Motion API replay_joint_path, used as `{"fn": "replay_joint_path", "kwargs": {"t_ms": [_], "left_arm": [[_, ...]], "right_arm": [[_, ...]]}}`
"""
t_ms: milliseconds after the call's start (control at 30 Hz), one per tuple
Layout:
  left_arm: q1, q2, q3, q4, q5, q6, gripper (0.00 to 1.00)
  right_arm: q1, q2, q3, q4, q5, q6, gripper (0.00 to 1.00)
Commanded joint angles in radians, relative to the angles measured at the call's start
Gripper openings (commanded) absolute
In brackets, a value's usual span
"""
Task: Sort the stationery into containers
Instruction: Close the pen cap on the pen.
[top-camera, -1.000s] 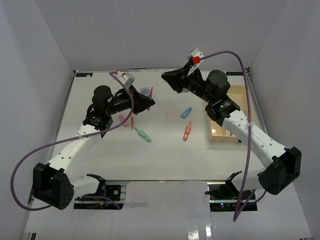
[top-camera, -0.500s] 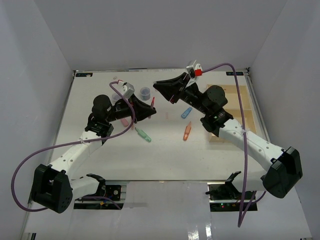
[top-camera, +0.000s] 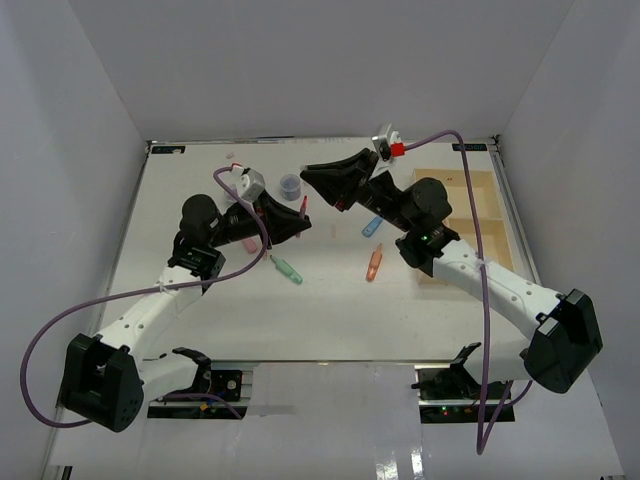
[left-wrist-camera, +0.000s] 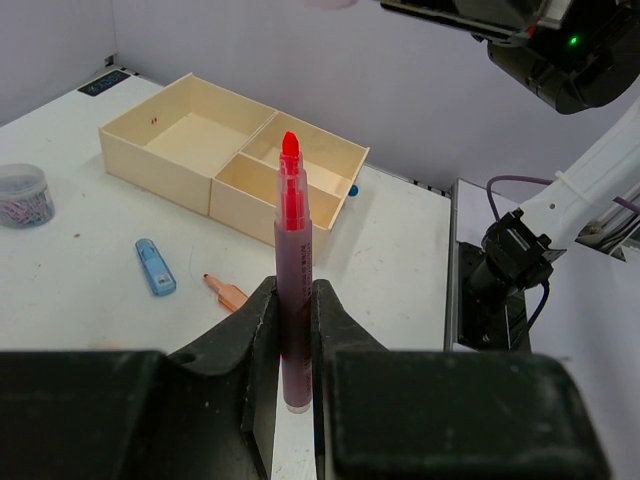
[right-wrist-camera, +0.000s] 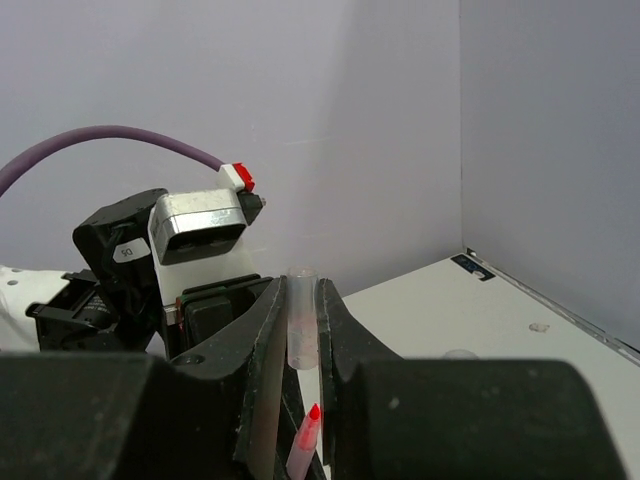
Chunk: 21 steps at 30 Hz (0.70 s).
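Note:
My left gripper (top-camera: 292, 222) is shut on an uncapped red marker (left-wrist-camera: 291, 260), which stands upright between its fingers, tip up; the marker also shows in the top view (top-camera: 303, 208). My right gripper (top-camera: 308, 176) is shut on a clear marker cap (right-wrist-camera: 302, 320) and hovers just above and behind the marker's red tip (right-wrist-camera: 307, 432). The beige wooden tray (top-camera: 492, 210) lies at the right, partly hidden by the right arm; the left wrist view (left-wrist-camera: 160, 165) shows its three compartments.
A grey-blue pot (top-camera: 290, 185) stands just behind the two grippers. A blue piece (top-camera: 373, 226), an orange piece (top-camera: 375, 262), a green piece (top-camera: 287, 269) and a pink piece (top-camera: 248, 241) lie on the white table.
My right gripper has swung left and back with the cap, ending just above the marker tip. My left gripper has shifted slightly, still holding the marker.

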Motion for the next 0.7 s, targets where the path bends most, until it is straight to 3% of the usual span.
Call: {"fn": "replay_joint_path", "kwargs": {"t_ms": [0,667], "left_arm": [[-0.003,-0.050,-0.016,0.034,0.015,0.015,0.00],[-0.003,-0.066,-0.034,0.077,0.010,-0.011,0.00]], "right_arm": [[0.010,0.011,-0.010,0.077,-0.008,0.018,0.08],[0.026,0.022,-0.042,0.114,-0.011,0.043,0.08]]}}
